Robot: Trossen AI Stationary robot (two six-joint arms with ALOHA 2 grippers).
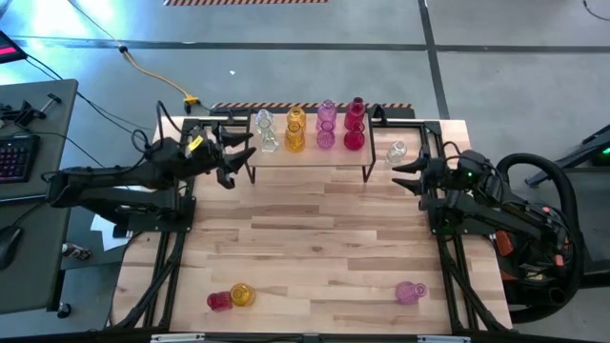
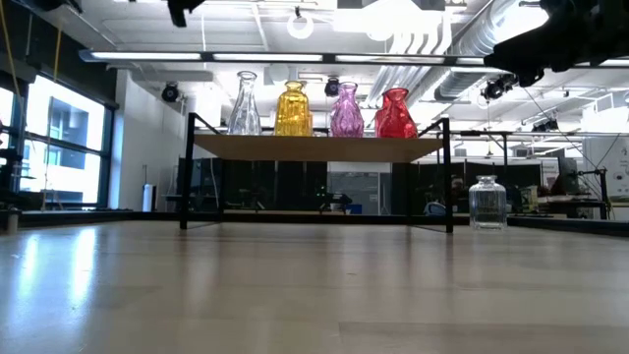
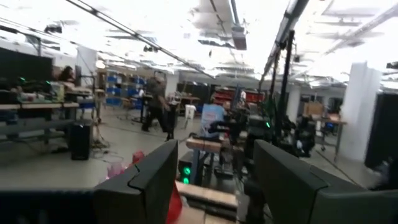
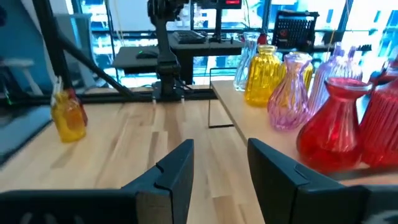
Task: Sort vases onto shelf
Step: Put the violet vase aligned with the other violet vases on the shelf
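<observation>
The shelf (image 1: 310, 160) stands at the table's far middle. On it stand several vases in pairs: clear (image 1: 267, 133), amber (image 1: 294, 131), pink (image 1: 326, 126) and red (image 1: 355, 124). A clear vase (image 1: 396, 151) stands on the table just right of the shelf. A red vase (image 1: 218, 300) and an amber one (image 1: 242, 294) sit at the near left, a pink one (image 1: 411, 292) at the near right. My left gripper (image 1: 240, 160) hovers open by the shelf's left end, my right gripper (image 1: 398, 176) open by its right end; both are empty.
Bare wooden tabletop (image 1: 315, 248) lies between the shelf and the near vases. The shelf's black legs (image 2: 449, 177) stand close to both grippers. A desk with a keyboard (image 1: 17, 157) is left of the table, and cables (image 1: 548, 181) are beside the right arm.
</observation>
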